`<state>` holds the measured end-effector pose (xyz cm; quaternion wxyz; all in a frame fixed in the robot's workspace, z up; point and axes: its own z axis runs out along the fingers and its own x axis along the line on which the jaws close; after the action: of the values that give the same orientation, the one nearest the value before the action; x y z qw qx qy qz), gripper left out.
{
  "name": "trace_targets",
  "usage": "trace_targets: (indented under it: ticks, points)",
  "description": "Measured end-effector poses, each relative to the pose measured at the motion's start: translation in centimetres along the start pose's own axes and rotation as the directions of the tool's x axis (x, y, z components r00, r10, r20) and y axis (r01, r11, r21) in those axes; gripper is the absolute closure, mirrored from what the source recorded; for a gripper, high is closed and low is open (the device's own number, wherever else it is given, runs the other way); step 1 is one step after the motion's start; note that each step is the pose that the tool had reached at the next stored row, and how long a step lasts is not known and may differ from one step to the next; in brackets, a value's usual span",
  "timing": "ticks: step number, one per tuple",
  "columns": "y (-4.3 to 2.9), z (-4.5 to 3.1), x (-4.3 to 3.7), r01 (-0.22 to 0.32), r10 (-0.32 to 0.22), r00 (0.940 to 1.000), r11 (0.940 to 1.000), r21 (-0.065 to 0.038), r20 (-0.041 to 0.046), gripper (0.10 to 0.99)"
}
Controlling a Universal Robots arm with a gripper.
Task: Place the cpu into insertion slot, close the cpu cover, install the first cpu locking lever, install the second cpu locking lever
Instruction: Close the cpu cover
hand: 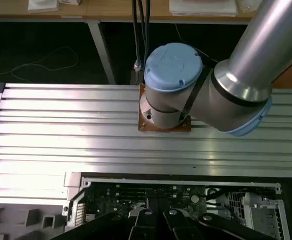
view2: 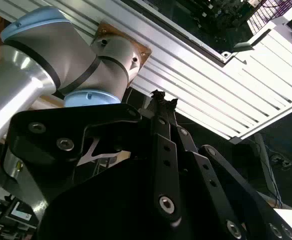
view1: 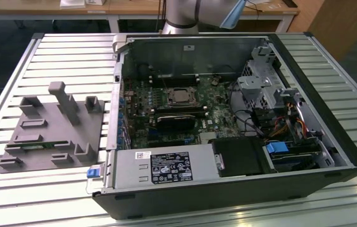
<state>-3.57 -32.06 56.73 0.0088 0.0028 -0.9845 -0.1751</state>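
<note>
1. The gripper (view2: 165,98) appeared in the second wrist view from behind its black linkage. Its two slim fingertips (view2: 159,95) were drawn together with at most a sliver between them, and nothing was clamped there.
2. In the first wrist view the black fingers (hand: 147,220) rose from the frame's edge and were cut off below. They hung above the far rim of the open computer case (hand: 186,178), over the motherboard (hand: 135,192).
3. The arm (hand: 256,55) stood bolted to the slatted aluminium table (hand: 60,130) behind the case. In the exterior view its upper part ran out of frame.
4. In the exterior view the cpu (view1: 180,96) showed as a dull silver square. It lay in the insertion slot (view1: 168,97) near the middle of the motherboard, well apart from the gripper.
5. A silvery frame ringed the chip. I could not tell the cpu cover from the slot's own rim, so I could not say whether it lay flat or whether any lever was latched.
6. A black block (view1: 177,122) sat just beside the slot on its nearer side and hid the board beneath it.
7. A power supply (view1: 165,168) filled the case's near corner, and the drive cage (view1: 261,87) and a tangle of cables covered the exterior view's right.
8. A grey fixture (view1: 46,132) with upright posts rested on the table at the exterior view's left. What lay in its pockets was too small to make out.
</note>
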Motion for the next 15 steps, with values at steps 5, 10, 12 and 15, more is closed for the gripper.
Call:
trace_targets:
  ticks: [5, 10, 12, 15]
  points:
    - [-0.25, 0.83, -0.01, 0.001, -0.001, 1.0000, 0.9993, -0.037, 0.0000, 0.984]
    - [-0.42, 1.42, -0.03, 0.001, -0.001, 1.0000, 0.9980, -0.063, 0.0002, 0.984]
    - [-0.49, 1.65, -0.03, 0.001, -0.001, 1.0000, 0.9973, -0.073, 0.0002, 0.984]
    - [-0.60, 2.00, -0.04, 0.002, -0.002, 1.0000, 0.9961, -0.089, 0.0002, 0.984]
